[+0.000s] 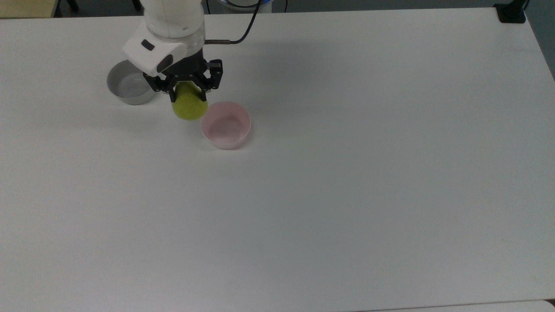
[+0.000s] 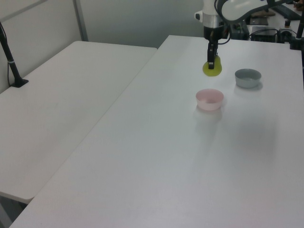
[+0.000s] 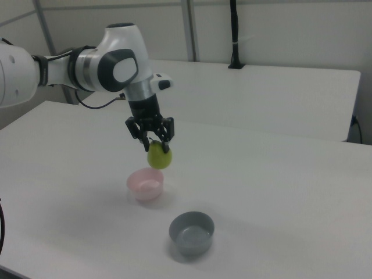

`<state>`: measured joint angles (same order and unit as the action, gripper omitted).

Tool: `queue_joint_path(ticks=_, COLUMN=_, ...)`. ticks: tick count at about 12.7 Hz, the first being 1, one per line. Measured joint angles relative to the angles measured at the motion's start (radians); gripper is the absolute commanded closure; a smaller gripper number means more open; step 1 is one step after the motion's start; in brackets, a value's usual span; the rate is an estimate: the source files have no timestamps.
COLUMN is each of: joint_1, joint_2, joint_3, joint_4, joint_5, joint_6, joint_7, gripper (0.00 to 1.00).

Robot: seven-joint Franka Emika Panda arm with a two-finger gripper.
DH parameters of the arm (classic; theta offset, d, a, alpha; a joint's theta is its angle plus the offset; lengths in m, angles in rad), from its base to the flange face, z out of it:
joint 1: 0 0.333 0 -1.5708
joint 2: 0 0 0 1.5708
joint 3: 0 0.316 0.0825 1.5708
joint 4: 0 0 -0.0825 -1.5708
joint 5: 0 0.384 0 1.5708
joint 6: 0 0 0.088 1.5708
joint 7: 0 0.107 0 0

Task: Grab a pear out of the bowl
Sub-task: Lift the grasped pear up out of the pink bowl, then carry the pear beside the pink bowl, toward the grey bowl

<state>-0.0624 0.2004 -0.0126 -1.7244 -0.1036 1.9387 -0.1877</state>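
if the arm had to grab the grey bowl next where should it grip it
Probably the rim of the grey bowl, from straight above, one finger inside and one outside the wall. It sits upright and open, and looks too wide to straddle whole.

Pear (image 1: 189, 106) top behind end effector (image 1: 187, 92)

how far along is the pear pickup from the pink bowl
Done: the small yellow-green pear is out of the small round pale pink bowl, which sits with nothing in it on the white table. In hand: the gripper is shut on the pear and holds it in the air, clear of the bowl's rim, between it and the grey round bowl in the top view. Left: nothing visible; the pickup looks complete.
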Motion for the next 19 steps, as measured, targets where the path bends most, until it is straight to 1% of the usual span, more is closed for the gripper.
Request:
queue_joint_path(ticks=3, joint_1=-0.046, joint_2=0.001, joint_3=-0.001, joint_4=0.017, joint_5=0.000, joint_6=0.000, joint_7=-0.038, gripper=0.72)
queue_joint_path(ticks=6, joint_1=-0.069, joint_2=0.001, joint_3=-0.001, joint_4=0.027, joint_5=0.000, joint_6=0.000, joint_7=-0.063, gripper=0.72)
queue_joint_path(ticks=19, joint_1=-0.075, joint_2=0.011, joint_3=-0.001, joint_4=0.030, joint_5=0.000, joint_6=0.002, joint_7=-0.076, gripper=0.72)
